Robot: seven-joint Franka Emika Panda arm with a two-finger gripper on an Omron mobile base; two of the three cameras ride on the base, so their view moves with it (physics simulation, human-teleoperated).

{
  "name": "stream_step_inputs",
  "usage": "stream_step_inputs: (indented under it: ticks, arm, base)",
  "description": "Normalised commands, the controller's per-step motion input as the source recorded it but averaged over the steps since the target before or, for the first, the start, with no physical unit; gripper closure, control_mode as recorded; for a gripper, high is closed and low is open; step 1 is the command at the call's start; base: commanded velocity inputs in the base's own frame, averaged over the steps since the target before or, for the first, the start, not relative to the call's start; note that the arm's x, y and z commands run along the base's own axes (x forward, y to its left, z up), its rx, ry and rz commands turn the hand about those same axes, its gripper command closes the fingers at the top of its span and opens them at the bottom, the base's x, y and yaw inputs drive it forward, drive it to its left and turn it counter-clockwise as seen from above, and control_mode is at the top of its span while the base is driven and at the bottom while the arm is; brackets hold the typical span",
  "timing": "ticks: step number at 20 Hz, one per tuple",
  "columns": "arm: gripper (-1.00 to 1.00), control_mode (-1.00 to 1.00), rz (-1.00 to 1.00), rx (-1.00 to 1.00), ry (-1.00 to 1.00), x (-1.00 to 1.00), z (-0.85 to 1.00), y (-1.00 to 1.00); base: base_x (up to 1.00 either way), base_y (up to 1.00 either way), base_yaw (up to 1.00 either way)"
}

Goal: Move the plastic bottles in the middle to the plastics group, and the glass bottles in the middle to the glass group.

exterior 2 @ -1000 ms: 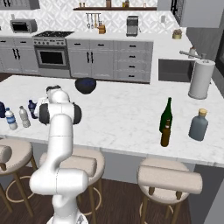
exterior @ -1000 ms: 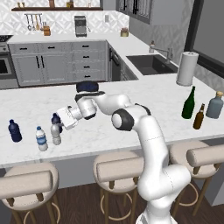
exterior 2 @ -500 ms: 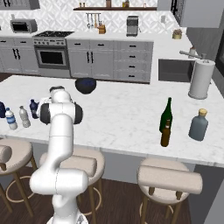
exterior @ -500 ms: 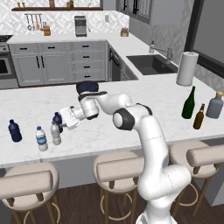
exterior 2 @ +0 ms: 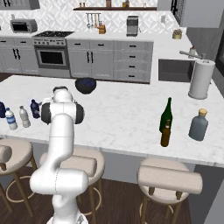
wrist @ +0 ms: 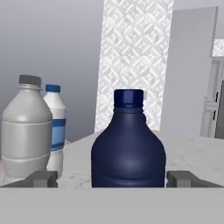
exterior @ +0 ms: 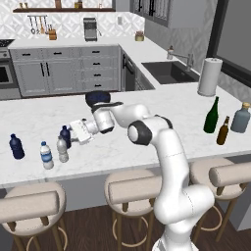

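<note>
On the left of the white marble table [exterior: 147, 147] stand a dark navy plastic bottle [exterior: 16, 146], a clear bottle with a blue label band [exterior: 46, 155], a clear greyish bottle [exterior: 62, 149] and a second navy bottle [exterior: 65, 136], all set down together. Just beside that last one hangs the hand [exterior: 78, 133], fingers spread wide and empty, bottle upright between them but seemingly let go. Far right, slim brown glass bottle [exterior: 223, 130] stands by the tall green wine bottle [exterior: 212, 115] and squat grey-blue bottle [exterior: 240, 117], so sorting looks all but done.

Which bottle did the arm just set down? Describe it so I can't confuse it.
On the white marble island, go to the bottle cluster at its left end. It stands between the open jaws: the small navy plastic bottle with a blue cap, darker than the clear grey bottle beside it.
</note>
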Motion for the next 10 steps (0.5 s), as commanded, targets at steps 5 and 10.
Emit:
stream_step_inputs:
  ticks: [5, 10]
  arm:
    - [-1.0, -1.0, -0.01, 0.0, 0.0, 0.01, 0.0, -0.26]
    - [-1.0, -1.0, -0.11, 0.0, 0.0, 0.0, 0.06, -0.34]
  base:
    - [0.0, 0.0, 0.0]
    - [0.0, 0.0, 0.0]
